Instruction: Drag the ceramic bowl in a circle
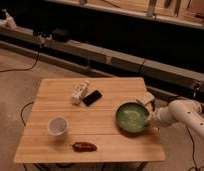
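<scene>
The ceramic bowl is wide, shallow and green, with a darker rim. It sits on the right side of the wooden table. My gripper comes in from the right on a white arm and rests at the bowl's right rim. The contact itself is hidden by the rim and the arm.
A white cup stands at the front left. A dark reddish object lies near the front edge. A white carton and a black phone lie at the back middle. A pale object lies by the right edge behind the bowl.
</scene>
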